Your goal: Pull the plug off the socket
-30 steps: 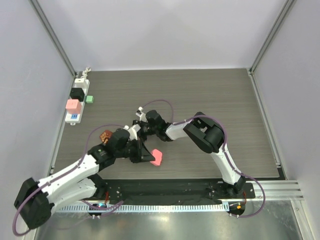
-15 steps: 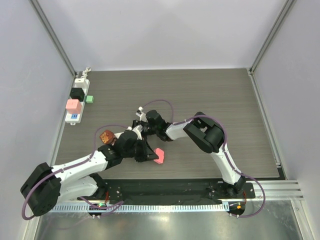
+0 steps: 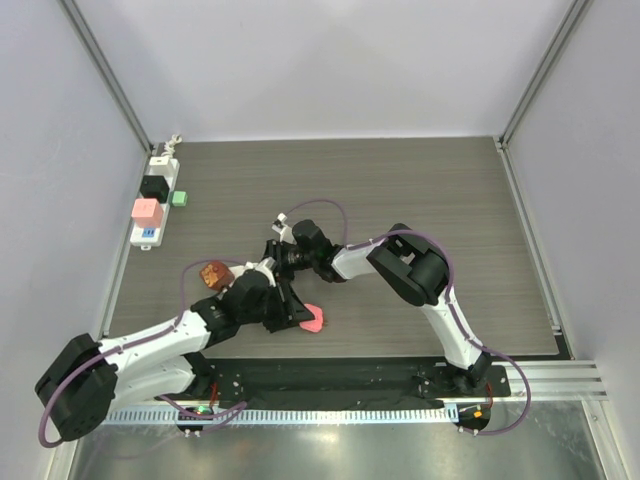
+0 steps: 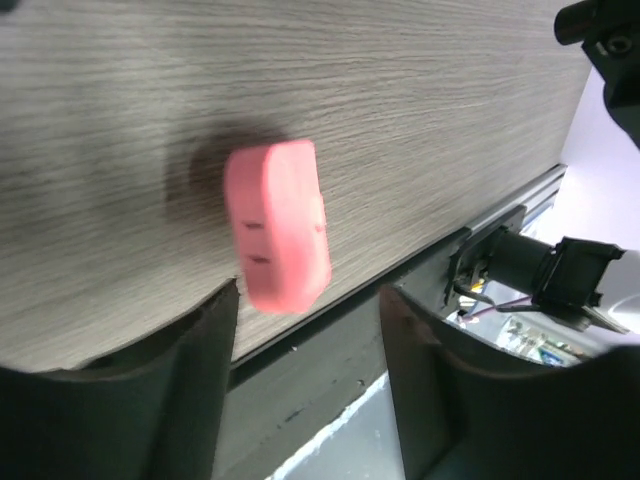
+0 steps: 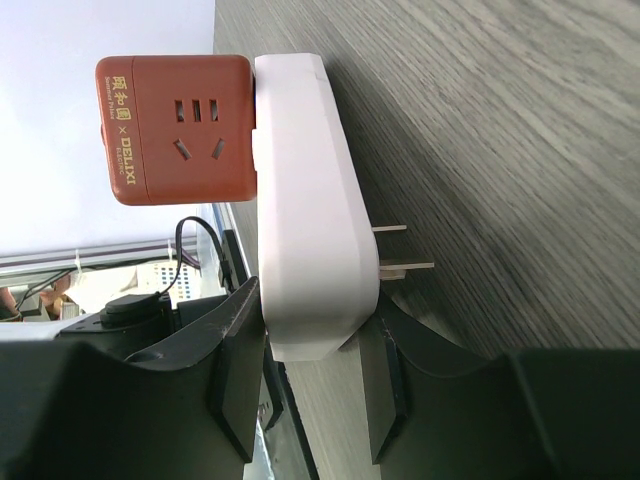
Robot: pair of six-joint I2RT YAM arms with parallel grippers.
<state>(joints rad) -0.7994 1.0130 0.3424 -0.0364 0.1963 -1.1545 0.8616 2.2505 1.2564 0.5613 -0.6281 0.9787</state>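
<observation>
The socket [image 3: 154,201], a long white power strip, lies at the table's far left with a black and a pink block plugged into it. A loose pink plug [image 3: 313,320] [image 4: 278,225] is dropping to the table near the front edge. My left gripper [image 3: 291,311] [image 4: 308,335] is open just behind the plug, fingers apart and not holding it. My right gripper [image 3: 272,252] [image 5: 315,320] is shut on a white adapter block [image 5: 305,190] with bare prongs. A brown-red cube adapter [image 3: 213,274] [image 5: 175,128] sits on its far end.
A small green piece [image 3: 179,198] lies beside the power strip. The table's front edge and the black mounting rail [image 4: 330,400] are near the left fingers. Both arms crowd the middle front of the table, wrists close together.
The left gripper has opened and let go of the pink plug, which is now falling to the table. The left arm shifted slightly. The right gripper has kept still with the white block.
</observation>
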